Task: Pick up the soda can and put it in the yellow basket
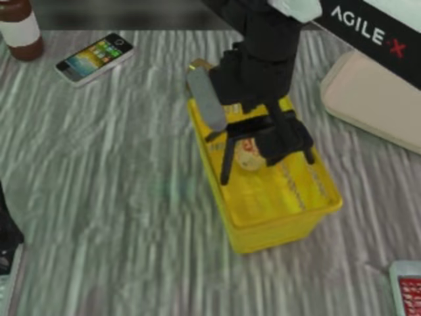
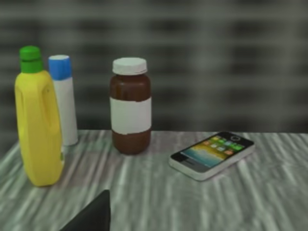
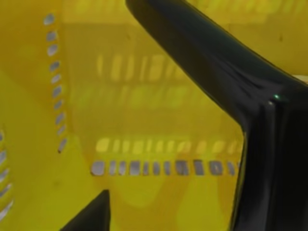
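The yellow basket (image 1: 283,204) stands right of the table's middle, its black handle (image 1: 227,158) raised. The soda can (image 1: 250,158), pale with red marks, lies inside the basket near its middle, partly covered by my right arm. My right gripper (image 1: 258,141) hangs open just above the can and holds nothing. The right wrist view shows only the basket's slotted yellow wall (image 3: 144,166), the black handle (image 3: 269,144) and one fingertip (image 3: 94,216); the can does not appear there. My left gripper (image 1: 5,247) is parked open at the table's left edge.
A brown bottle (image 1: 20,26) with a white label and a smartphone (image 1: 94,58) lie at the back left. A beige tray (image 1: 368,99) sits at the right. A red-and-white item (image 1: 408,289) is at the front right corner. The left wrist view adds a yellow bottle (image 2: 37,130) and a blue-capped white bottle (image 2: 65,101).
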Available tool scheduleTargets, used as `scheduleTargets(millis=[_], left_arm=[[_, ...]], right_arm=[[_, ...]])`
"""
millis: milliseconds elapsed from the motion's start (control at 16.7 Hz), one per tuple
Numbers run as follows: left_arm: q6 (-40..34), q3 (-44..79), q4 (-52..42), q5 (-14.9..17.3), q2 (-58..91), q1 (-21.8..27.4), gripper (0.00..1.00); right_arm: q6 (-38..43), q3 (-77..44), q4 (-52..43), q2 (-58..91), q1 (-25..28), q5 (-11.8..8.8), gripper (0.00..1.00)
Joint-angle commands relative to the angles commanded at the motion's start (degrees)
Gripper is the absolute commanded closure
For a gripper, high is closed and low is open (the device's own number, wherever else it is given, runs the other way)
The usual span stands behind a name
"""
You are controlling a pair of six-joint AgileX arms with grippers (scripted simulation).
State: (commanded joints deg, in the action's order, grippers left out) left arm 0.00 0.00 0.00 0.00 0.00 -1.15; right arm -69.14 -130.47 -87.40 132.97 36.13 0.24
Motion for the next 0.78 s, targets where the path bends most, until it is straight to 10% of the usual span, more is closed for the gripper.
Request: scheduleTargets(millis=[480, 780], left_arm=[[0.0, 0.0, 0.0, 0.0, 0.0, 0.0, 0.0], [0.0, 0.0, 0.0, 0.0, 0.0, 0.0, 0.0]], right_arm=[[0.11, 5.52, 4.42, -0.99, 0.12, -0.01, 0.0], [0.11, 5.52, 4.42, -0.99, 0.12, -0.01, 0.38]])
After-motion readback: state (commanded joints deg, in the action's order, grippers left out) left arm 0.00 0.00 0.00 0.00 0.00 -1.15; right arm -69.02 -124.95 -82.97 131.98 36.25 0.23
